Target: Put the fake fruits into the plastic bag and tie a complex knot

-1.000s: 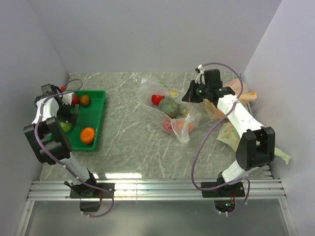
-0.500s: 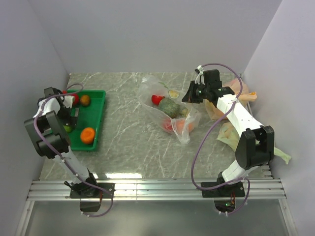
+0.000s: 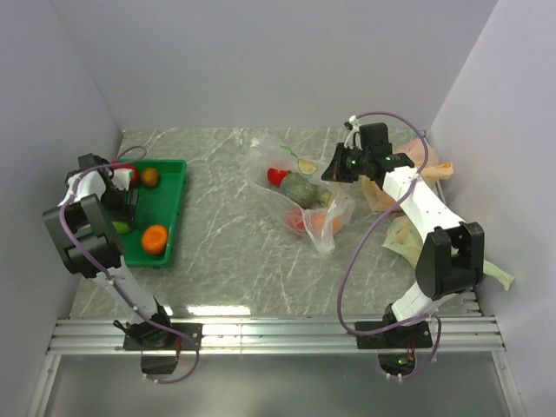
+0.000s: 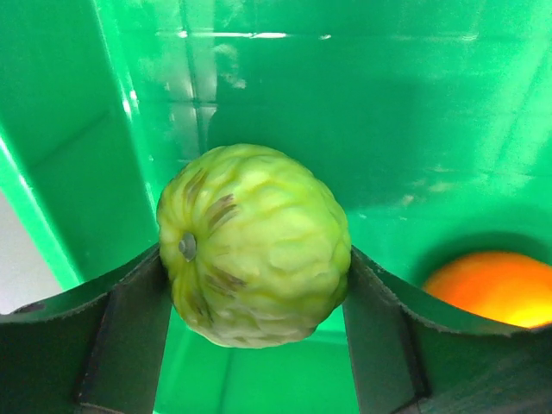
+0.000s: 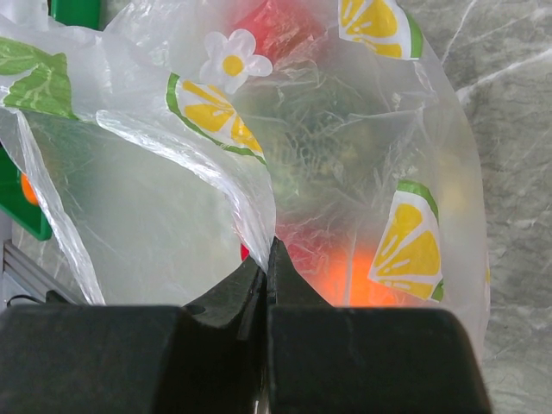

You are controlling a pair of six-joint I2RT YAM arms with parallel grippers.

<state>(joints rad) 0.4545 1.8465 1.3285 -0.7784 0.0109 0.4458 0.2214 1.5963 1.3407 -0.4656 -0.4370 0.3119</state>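
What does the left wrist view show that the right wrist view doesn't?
Left wrist only: the left gripper closed around a light green fruit, an orange fruit beside it. Right wrist only: the right gripper pinched shut on the plastic bag, bagged fruits blurred behind the film. Both: the green tray, only a corner in the right wrist.

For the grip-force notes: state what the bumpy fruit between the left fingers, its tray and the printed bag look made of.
Light green bumpy fruit: likely moulded plastic, dull sheen. Green tray: hard glossy plastic, mirrors the lights. Plastic bag: thin translucent film, crinkled, lemon-slice prints.
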